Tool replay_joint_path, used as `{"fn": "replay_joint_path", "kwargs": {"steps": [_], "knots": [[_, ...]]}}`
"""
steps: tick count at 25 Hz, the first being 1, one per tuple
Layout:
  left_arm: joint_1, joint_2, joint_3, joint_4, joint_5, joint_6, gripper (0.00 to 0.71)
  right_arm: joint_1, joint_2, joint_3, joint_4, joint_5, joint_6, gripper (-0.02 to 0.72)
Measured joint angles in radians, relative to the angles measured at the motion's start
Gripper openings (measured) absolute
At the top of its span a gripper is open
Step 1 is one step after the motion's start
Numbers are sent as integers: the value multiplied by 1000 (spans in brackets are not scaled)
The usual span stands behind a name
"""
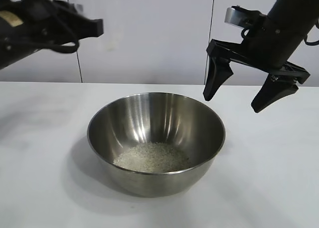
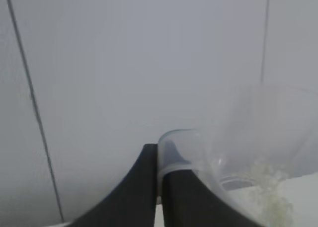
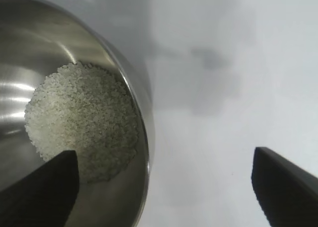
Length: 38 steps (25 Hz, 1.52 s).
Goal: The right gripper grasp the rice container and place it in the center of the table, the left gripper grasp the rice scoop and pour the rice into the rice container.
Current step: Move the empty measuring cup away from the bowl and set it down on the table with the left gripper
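While the left pincer [image 2: 158,187] grips the clear scoop [image 2: 238,167] by its handle, fingers pinched tight, the right pincer [image 1: 244,96] hangs empty and spread wide. Below and beside it sits the steel bowl [image 1: 156,138] holding rice [image 1: 152,157].

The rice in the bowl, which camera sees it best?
The right wrist view: it looks down into the rice container onto the whole pile of rice. The exterior view shows the rice flatter, from the side. The left wrist view shows only grains in the rice scoop.
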Motion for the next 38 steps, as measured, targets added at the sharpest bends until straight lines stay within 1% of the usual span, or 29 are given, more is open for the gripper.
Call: {"fn": "replay_joint_path", "kwargs": {"steps": [4, 7, 9, 11, 14, 20, 31, 34, 36, 38], "knots": [[123, 1, 88, 90, -7, -44, 8, 0, 0, 0, 9, -17, 0, 652], [208, 30, 101, 177, -13, -50, 8, 0, 0, 0, 20, -34, 0, 652], [244, 68, 101, 221, -14, -77, 8, 0, 0, 0, 22, -42, 0, 652], [264, 112, 101, 250, -14, -105, 8, 0, 0, 0, 24, -48, 0, 652], [269, 185, 101, 282, -14, -129, 8, 0, 0, 0, 26, -52, 0, 652], [269, 274, 101, 320, -14, -134, 8, 0, 0, 0, 26, -53, 0, 652], [269, 352, 101, 282, -18, -117, 8, 0, 0, 0, 26, -75, 0, 652], [269, 365, 100, 281, -38, -117, 8, 0, 0, 0, 26, -75, 0, 652], [269, 366, 100, 281, -39, -117, 22, 0, 0, 0, 26, -75, 0, 652], [269, 372, 100, 281, -36, -117, 62, 0, 0, 0, 26, -75, 0, 652]]}}
